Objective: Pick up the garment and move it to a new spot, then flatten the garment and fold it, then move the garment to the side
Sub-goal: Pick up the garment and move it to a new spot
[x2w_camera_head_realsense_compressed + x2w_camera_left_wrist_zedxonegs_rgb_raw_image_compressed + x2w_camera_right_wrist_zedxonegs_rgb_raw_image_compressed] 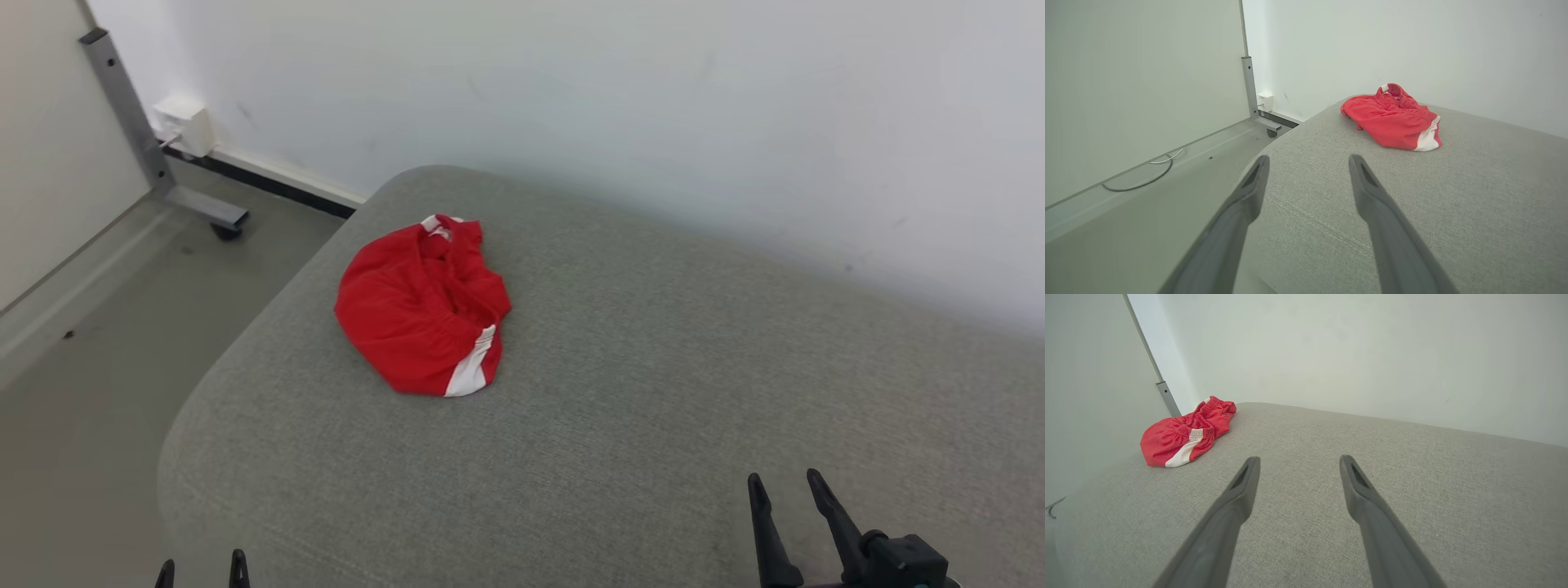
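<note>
The garment (pixel 420 306) is a red piece of clothing with white stripes, crumpled in a heap on the far left part of a grey upholstered surface (pixel 653 392). The left wrist view has the garment (pixel 1392 118) ahead and to the right of my left gripper (pixel 1308 161), whose fingers stand wide apart and empty over the surface's left edge. In the right wrist view the garment (pixel 1184 439) lies far off to the left of my right gripper (pixel 1299 461), also open and empty. From the head, my left gripper (pixel 202 565) peeks in at the bottom left and my right gripper (pixel 785 482) at the bottom right.
A white wall (pixel 653 106) runs close behind the grey surface. Left of it is bare floor (pixel 106 343) with a metal stand leg on a caster (pixel 224 224), a white wall socket box (pixel 184 124) and a loose cable (pixel 1143 179).
</note>
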Available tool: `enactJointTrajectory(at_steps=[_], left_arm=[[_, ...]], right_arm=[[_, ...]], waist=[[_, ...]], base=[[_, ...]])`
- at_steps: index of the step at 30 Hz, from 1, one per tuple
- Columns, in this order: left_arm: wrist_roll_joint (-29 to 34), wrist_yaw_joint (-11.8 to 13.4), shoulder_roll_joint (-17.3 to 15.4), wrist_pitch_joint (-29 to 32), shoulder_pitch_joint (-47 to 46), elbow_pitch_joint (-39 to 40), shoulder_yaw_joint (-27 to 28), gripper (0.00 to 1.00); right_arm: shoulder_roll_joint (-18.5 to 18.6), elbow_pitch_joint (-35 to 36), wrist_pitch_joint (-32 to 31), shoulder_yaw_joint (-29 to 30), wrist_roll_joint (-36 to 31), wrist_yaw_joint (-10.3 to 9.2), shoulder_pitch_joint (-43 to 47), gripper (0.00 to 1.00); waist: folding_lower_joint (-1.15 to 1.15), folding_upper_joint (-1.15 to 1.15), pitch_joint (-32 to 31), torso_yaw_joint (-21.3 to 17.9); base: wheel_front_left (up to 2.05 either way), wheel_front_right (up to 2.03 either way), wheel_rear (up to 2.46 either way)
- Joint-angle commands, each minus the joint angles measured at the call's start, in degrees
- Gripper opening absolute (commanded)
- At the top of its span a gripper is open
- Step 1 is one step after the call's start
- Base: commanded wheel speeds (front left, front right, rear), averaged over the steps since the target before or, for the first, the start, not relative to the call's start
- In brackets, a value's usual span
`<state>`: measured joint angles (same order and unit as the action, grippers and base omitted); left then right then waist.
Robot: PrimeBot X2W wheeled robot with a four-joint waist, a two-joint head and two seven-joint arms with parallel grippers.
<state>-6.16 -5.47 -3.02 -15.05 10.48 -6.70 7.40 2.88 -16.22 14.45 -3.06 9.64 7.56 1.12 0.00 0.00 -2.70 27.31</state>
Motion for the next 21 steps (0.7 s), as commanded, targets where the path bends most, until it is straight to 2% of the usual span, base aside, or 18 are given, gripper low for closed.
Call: enactJointTrajectory(at_steps=[1, 12, 18, 21], left_arm=[[-0.2, 0.2, 0.1, -0.2, 0.6, 0.5, 0.3, 1.0], [-0.7, 1.0, 0.2, -0.2, 0.8, 1.7, 0.4, 1.0], [-2.2, -0.2, 0.0, -0.2, -3.2, -0.1, 1.3, 1.0], [-3.5, -1.2, -0.8, 0.7, -7.4, -3.5, -0.4, 1.0]], right_arm=[[0.0, -0.4, 0.1, -0.3, -0.1, -0.16, -0.5, 1.0], [0.0, -1.6, 0.3, -0.6, 0.0, -0.16, -1.5, 1.0], [0.0, -0.9, 0.5, 0.1, 0.8, -0.16, 0.0, 1.0], [0.0, 0.1, 0.5, 1.1, 0.7, -0.16, 1.0, 1.0]], waist=[[0.0, 0.0, 0.9, 1.8], [0.0, 0.0, 1.3, 2.1], [0.0, 0.0, 1.2, 1.8], [0.0, 0.0, 2.0, 1.6]], base=[[0.0, 0.0, 0.0], [0.0, 0.0, 0.0], [0.0, 0.0, 0.0], [0.0, 0.0, 0.0]])
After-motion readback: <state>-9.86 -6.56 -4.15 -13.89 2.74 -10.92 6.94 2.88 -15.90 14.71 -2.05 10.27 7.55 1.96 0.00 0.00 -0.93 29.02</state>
